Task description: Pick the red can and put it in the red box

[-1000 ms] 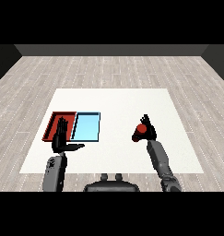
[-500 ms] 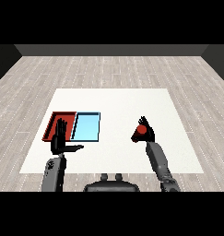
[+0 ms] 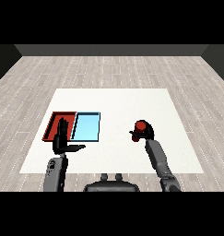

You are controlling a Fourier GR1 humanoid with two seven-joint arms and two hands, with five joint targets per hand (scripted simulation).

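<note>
The right hand (image 3: 144, 133) now has its fingers curled round the red can (image 3: 140, 126), where a moment ago they stood spread above it. So the grasp looks made, and the carry comes next. The can sits well to the right of the red tray (image 3: 54, 123), beyond the light blue tray (image 3: 86, 126). The left hand (image 3: 62, 139) hovers with straight fingers at the red tray's near edge.

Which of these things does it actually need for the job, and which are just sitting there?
Needed:
- red can, held in the right hand
- red tray, where the can goes

Just there:
- light blue tray, beside the red one
- left hand, open, holding nothing
- white table underneath
</note>
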